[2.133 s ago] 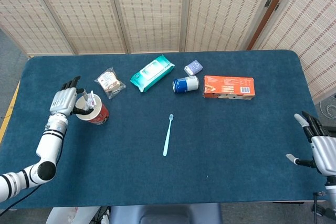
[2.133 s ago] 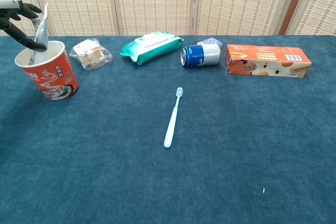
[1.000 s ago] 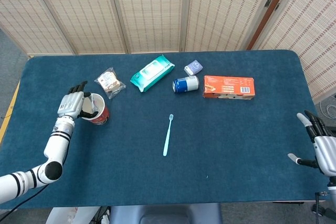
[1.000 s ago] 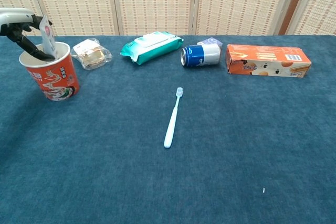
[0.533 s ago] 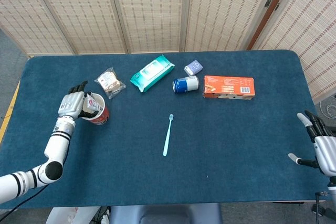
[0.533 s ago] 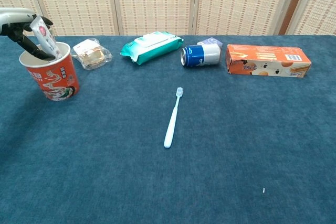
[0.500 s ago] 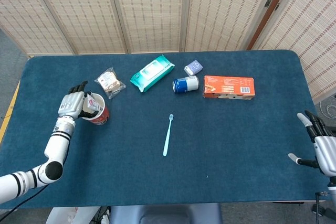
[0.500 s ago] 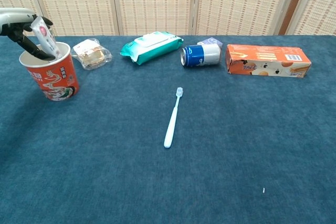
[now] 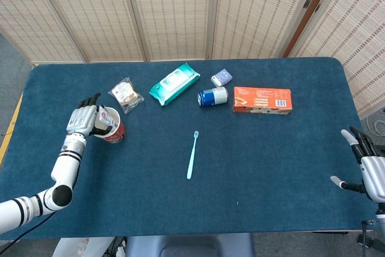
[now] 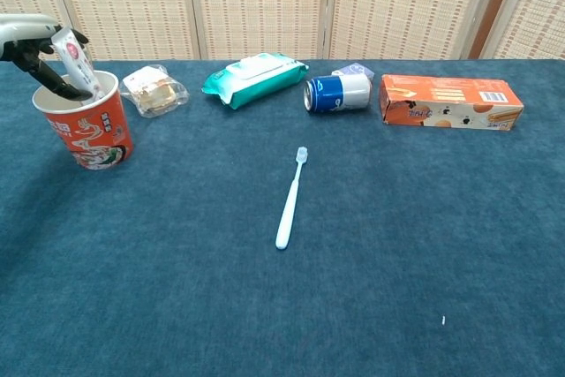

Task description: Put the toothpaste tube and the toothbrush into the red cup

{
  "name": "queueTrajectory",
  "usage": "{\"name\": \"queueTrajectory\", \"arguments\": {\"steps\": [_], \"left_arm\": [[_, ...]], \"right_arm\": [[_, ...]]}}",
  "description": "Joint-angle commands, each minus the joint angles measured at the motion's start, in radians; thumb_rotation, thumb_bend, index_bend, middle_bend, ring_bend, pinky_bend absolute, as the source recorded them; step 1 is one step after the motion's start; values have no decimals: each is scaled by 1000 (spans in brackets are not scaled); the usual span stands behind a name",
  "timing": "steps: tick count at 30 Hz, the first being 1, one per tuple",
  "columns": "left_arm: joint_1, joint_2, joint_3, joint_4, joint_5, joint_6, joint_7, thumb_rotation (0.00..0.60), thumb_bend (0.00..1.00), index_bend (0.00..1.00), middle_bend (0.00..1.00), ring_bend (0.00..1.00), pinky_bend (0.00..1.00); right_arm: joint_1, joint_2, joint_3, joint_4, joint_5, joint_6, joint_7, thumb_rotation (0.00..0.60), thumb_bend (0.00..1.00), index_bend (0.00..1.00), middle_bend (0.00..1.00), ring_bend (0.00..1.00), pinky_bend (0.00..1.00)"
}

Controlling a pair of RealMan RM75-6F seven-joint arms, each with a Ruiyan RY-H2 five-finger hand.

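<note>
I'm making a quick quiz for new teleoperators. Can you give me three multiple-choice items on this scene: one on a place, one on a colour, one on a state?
1. Where does the toothbrush lie?
A. In the red cup
B. On the table, mid-cloth
C. On the orange box

2. What colour is the can beside the orange box?
A. Blue
B. Green
C. Yellow

3. How is the toothpaste tube?
A. Flat on the table
B. Standing in the red cup, at the left hand
C. In the right hand

Answers: 1 B, it lies alone on the cloth; 2 A, its side is blue; 3 B, its top sticks out above the rim.
</note>
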Motion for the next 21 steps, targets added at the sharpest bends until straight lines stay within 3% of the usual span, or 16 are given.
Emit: {"name": "queueTrajectory", "arguments": {"steps": [1, 8, 21], "left_arm": [[0, 1, -1, -1, 0, 0, 0, 600, 368, 414, 0, 0, 0], [2, 4, -2, -6, -1, 2, 0, 600, 368, 342, 0, 0, 0], [3, 6, 1, -7, -4, 2, 3, 600, 368, 334, 0, 0, 0]], "right_arm": [[0, 0, 0, 0, 0, 0, 0, 600, 0, 48, 38, 0, 252], [1, 0, 0, 0, 1, -2, 1, 600, 0, 48, 38, 0, 252], [0, 0, 1, 1, 1, -1, 1, 600, 0, 48, 38, 0, 252]]}}
